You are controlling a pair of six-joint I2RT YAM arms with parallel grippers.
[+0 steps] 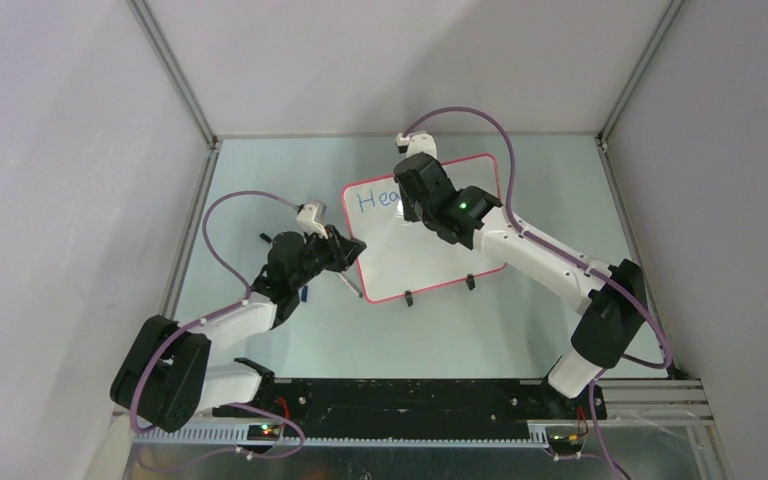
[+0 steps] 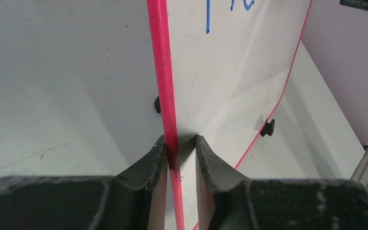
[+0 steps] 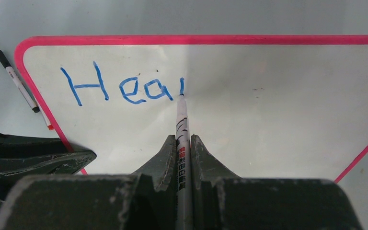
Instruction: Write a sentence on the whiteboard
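Red whiteboard (image 1: 415, 265) rim gripped (bare rightward).

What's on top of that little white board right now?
The whiteboard bears blue lettering reading "Hea" plus one further stroke, where the tip of a marker, held by the right end effector, touches. From overhead, that end effector covers the lettering's end.

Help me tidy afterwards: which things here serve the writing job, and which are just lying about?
In use: whiteboard, its edge between the left jaws; blue lettering; marker in the right jaws.
Lying about: black-capped pen on the table beside it.
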